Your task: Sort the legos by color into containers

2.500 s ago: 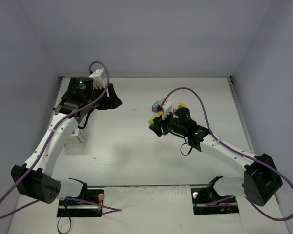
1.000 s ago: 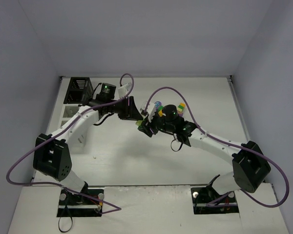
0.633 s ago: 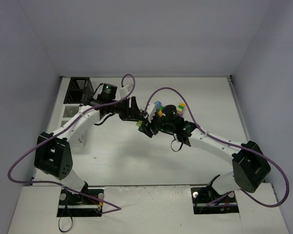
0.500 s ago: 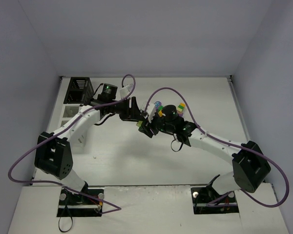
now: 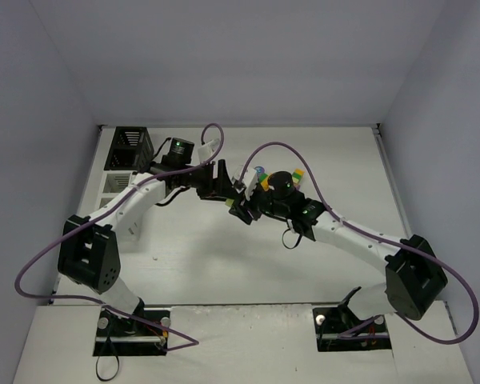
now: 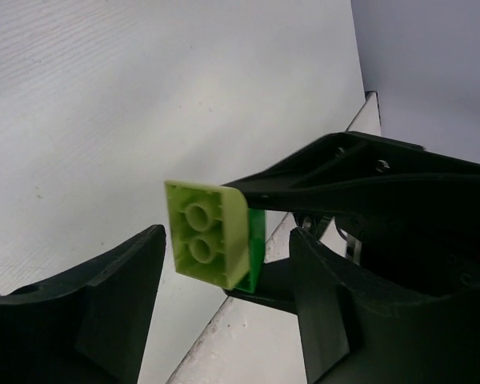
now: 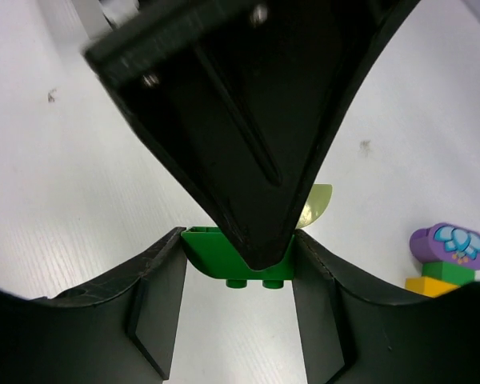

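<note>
My right gripper (image 7: 238, 300) is shut on a dark green brick (image 7: 224, 258) and holds it above the table. A light green brick (image 6: 202, 242) is stuck to the dark green one (image 6: 258, 240). My left gripper (image 6: 224, 308) is open, and its fingers (image 6: 104, 308) stand on either side of the light green brick without touching it. In the top view both grippers meet mid-table, the left (image 5: 226, 186) beside the right (image 5: 242, 210). The black bin (image 5: 130, 148) and the white bins (image 5: 116, 189) stand at the far left.
A stack of purple, dark green and yellow bricks (image 7: 446, 258) lies on the table right of my right gripper. More loose bricks (image 5: 297, 174) show behind the right wrist in the top view. The left gripper's finger (image 7: 248, 120) fills the upper right wrist view.
My left arm has swung from the bins to mid-table and its open jaws have come round the light green brick. My right gripper has shifted slightly left with the green bricks.
</note>
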